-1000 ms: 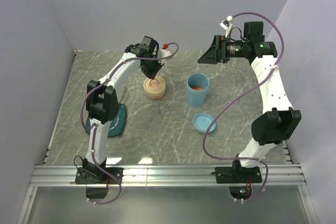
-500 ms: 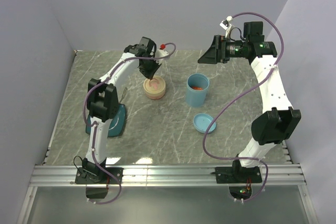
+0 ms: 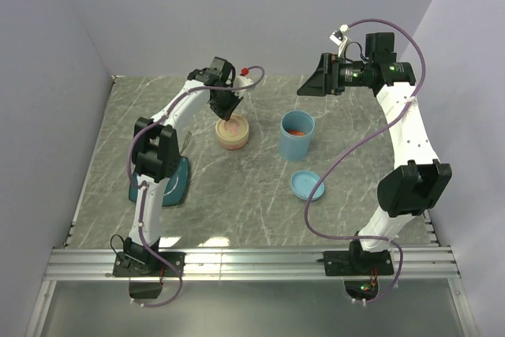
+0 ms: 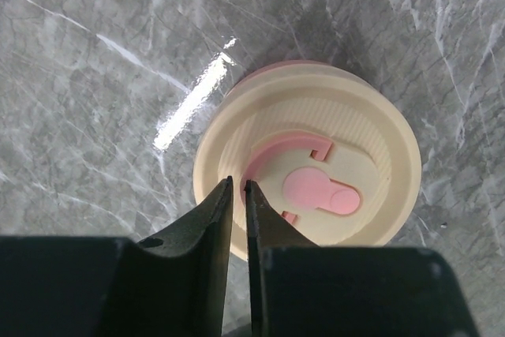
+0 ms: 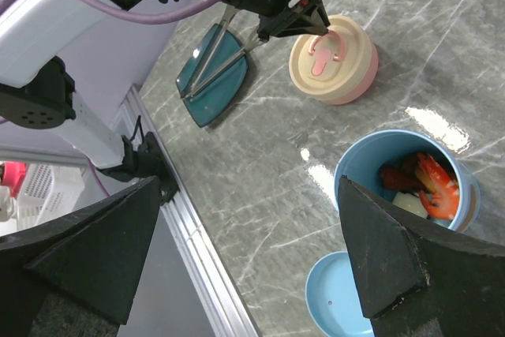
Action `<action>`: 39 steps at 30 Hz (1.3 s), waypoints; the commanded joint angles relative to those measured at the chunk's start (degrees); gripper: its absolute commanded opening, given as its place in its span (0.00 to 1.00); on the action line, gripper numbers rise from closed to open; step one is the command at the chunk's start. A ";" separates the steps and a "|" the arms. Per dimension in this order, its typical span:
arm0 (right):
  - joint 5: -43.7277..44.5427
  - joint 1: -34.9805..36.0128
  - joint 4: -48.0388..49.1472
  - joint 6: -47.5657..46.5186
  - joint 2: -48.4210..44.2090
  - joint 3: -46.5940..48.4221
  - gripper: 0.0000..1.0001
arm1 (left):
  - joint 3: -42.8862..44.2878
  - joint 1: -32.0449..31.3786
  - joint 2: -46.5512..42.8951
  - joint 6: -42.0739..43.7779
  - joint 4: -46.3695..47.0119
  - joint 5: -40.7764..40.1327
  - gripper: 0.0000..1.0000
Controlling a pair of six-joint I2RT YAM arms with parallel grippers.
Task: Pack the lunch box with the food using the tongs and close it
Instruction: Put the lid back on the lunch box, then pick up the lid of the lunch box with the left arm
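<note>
The blue cylindrical lunch box (image 3: pixel 297 138) (image 5: pixel 371 165) stands open, holding the food: a red-orange shrimp (image 5: pixel 434 185) and a pale piece. Its blue lid (image 3: pixel 306 185) (image 5: pixel 347 297) lies flat in front of it. The tongs (image 5: pixel 205 59) rest across the dark teal plate (image 5: pixel 213 92) (image 3: pixel 178 183). My left gripper (image 3: pixel 229 109) (image 4: pixel 239 185) (image 5: pixel 264 35) is at the back part of the top of a cream container with a pink lid insert (image 4: pixel 316 171) (image 3: pixel 233 132), jaws nearly together with nothing between them. High over the back of the table, my right gripper (image 3: pixel 312 84) (image 5: pixel 249 195) is wide open and holds nothing.
Grey walls close the table at the back and on both sides. An aluminium rail (image 3: pixel 252 262) runs along the near edge. The left arm's forearm (image 3: pixel 158 155) hangs over the teal plate.
The left gripper has moved slightly down toward the cream container's top. The right arm, lunch box and lid have not moved.
</note>
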 commanded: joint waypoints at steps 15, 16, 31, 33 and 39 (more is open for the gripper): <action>6.94 -0.53 -11.36 -12.43 -2.76 4.47 1.00 | 0.39 0.22 -5.70 -2.88 5.10 3.82 0.43; 7.47 -0.61 -11.55 -13.31 -3.81 3.86 1.00 | -0.40 0.31 -9.55 -3.05 6.42 4.61 0.47; 3.70 -11.60 -10.58 -12.18 -13.58 -4.85 1.00 | -31.34 -0.39 -44.65 27.15 12.08 40.47 0.61; 2.47 -12.73 -9.62 -11.30 -14.01 -5.72 1.00 | -31.96 -4.16 -44.74 36.96 5.31 39.43 0.61; 0.36 -15.90 -6.01 -8.75 -14.55 -7.40 1.00 | -36.97 -17.52 -42.82 49.41 4.14 32.49 0.63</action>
